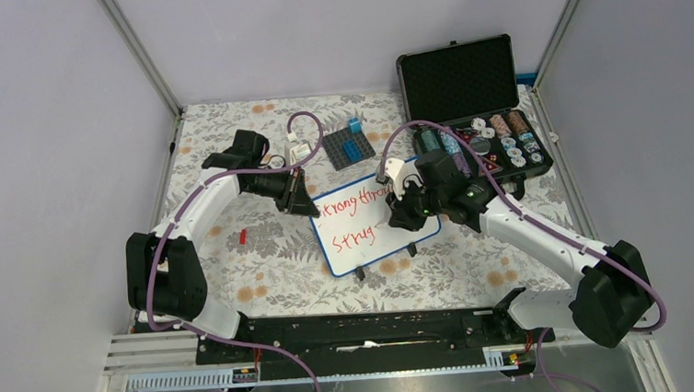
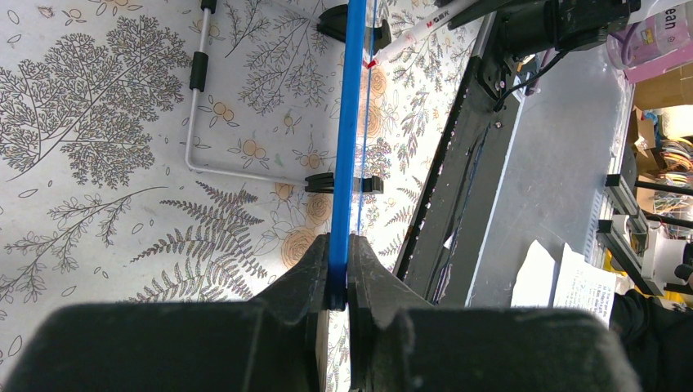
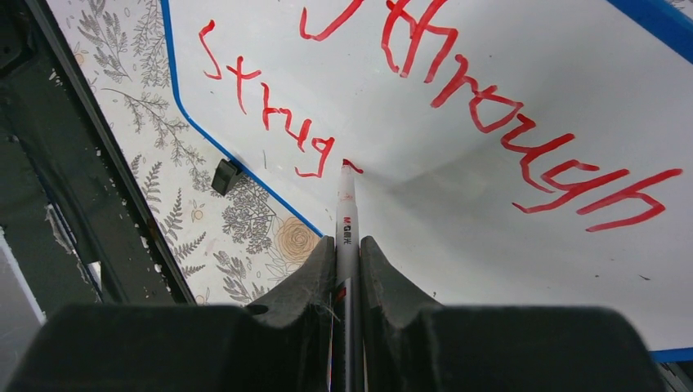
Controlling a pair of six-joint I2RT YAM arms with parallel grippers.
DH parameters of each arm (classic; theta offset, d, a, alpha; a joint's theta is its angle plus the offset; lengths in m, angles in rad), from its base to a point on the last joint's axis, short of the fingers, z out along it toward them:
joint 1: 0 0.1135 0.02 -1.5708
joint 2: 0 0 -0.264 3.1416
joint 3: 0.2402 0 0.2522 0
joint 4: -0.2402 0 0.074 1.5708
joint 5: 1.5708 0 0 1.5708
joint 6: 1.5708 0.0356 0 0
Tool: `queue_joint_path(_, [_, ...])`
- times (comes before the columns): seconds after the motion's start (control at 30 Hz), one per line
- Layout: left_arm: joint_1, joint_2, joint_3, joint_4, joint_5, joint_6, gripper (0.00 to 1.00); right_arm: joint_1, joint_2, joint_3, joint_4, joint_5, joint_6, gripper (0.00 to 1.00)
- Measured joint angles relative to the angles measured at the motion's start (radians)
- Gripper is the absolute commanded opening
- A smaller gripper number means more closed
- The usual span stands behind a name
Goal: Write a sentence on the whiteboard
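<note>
**Board pinched at its edge, marker tip on the second line**

The whiteboard (image 1: 375,224) stands tilted on the flowered counter (image 1: 265,257), between the two hands. The left hand (image 2: 339,245) is pressed together on the board's blue rim at its left edge; from that wrist the board shows only edge-on, as a thin blue strip running away from the fingers. The right hand (image 3: 347,245) is over the board's right part and pinches a marker (image 3: 346,204) that points straight out ahead of its fingers. The red tip touches the white surface just past the last letter of the lower line.

Two lines of red writing are on the board. The upper reads "Strong through", the lower "Strug".

Beyond the right hand, at the far right of the counter, a black case (image 1: 464,77) lies open with its foam-lined lid up. Its lower half holds rows of small round pieces, some stacked; they are too small to name.

From above, the right arm covers the end of the upper line and the near left corner of the case. Beyond the left hand lie a dark plate with blue blocks (image 1: 349,147) and a small white item I cannot make out. A tiny red piece (image 1: 243,235) lies on the counter, nearer the arm bases than that hand.
</note>
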Motion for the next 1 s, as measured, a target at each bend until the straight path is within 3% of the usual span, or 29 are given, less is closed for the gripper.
queue_joint_path(1.0, [0.0, 0.006, 0.008, -0.009, -0.001, 0.001, 0.0, 0.0, -0.009, -0.019, -0.017, 0.014, -0.016, 0.0])
